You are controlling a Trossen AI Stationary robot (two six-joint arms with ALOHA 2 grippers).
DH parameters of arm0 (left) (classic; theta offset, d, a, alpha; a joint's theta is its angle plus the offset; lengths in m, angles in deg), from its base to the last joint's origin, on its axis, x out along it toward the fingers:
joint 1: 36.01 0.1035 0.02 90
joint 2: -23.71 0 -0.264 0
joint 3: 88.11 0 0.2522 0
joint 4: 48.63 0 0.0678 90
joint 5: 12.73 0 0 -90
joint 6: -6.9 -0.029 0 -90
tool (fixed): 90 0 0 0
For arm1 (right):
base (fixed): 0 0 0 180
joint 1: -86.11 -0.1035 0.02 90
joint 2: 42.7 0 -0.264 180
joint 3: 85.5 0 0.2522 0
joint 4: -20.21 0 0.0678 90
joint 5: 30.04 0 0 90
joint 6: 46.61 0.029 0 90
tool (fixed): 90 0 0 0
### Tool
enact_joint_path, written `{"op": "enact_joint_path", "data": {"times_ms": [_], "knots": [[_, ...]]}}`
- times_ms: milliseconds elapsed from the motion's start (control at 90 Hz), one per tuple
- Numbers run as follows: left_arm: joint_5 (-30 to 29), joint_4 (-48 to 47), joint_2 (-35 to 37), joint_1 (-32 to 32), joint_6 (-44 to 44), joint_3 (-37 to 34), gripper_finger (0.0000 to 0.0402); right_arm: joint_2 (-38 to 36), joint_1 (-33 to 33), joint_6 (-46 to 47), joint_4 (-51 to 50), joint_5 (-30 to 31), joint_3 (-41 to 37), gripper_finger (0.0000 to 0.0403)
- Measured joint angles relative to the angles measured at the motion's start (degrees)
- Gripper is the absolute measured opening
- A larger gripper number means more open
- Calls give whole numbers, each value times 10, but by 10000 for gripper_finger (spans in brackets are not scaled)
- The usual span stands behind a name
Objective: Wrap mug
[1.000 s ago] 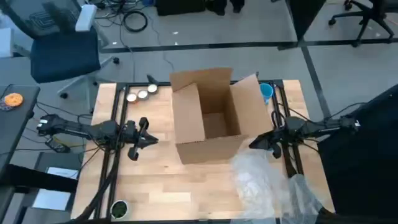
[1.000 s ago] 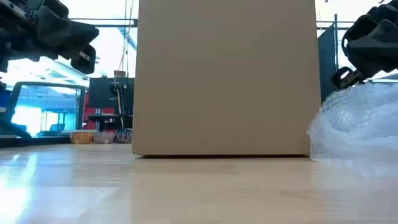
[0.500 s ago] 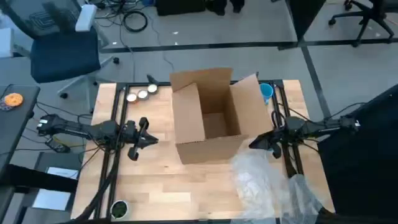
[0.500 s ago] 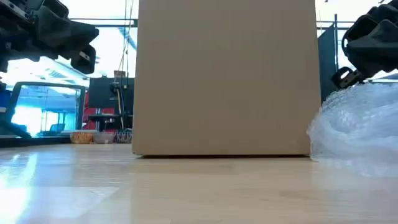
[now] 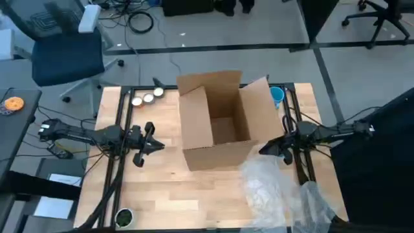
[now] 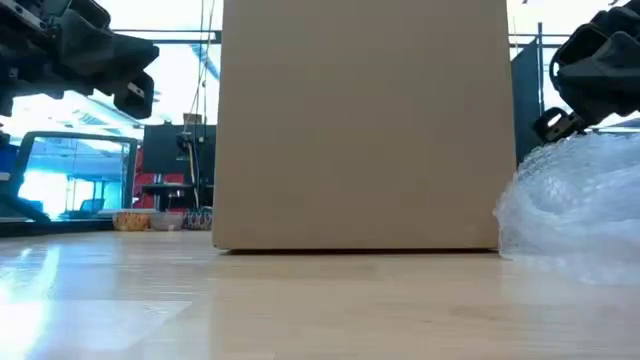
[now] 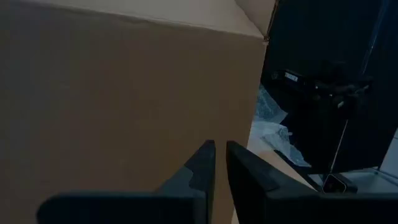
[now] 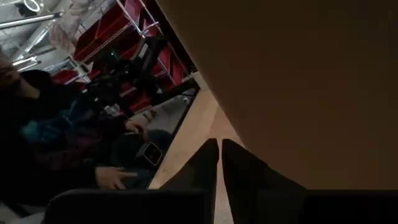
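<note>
Nothing is moving since earlier: both narrow-shut pincers, left and right, are flanking the open brown cardboard box; crinkled clear bubble wrap is lying near the counter's front edge.

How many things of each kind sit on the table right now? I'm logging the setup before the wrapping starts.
Cardboard box: 1
Bubble wrap: 1
Blue cup: 1
Small round items at the far left corner: 3
Round item at the near left edge: 1
Total: 7
Robot claws, both shut and empty: left claw, right claw: 2
</note>
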Motion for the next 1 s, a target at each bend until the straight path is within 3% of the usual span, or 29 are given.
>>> {"op": "enact_joint_path", "data": {"times_ms": [378,678,1000], "knots": [[0,1,0,0,0,0,26,0,0,0,0,0,0,2],[-42,113,0,0,-4,0,26,0,0,0,0,0,0,2],[-51,118,0,0,-30,0,26,0,0,0,0,0,0,2]]}}
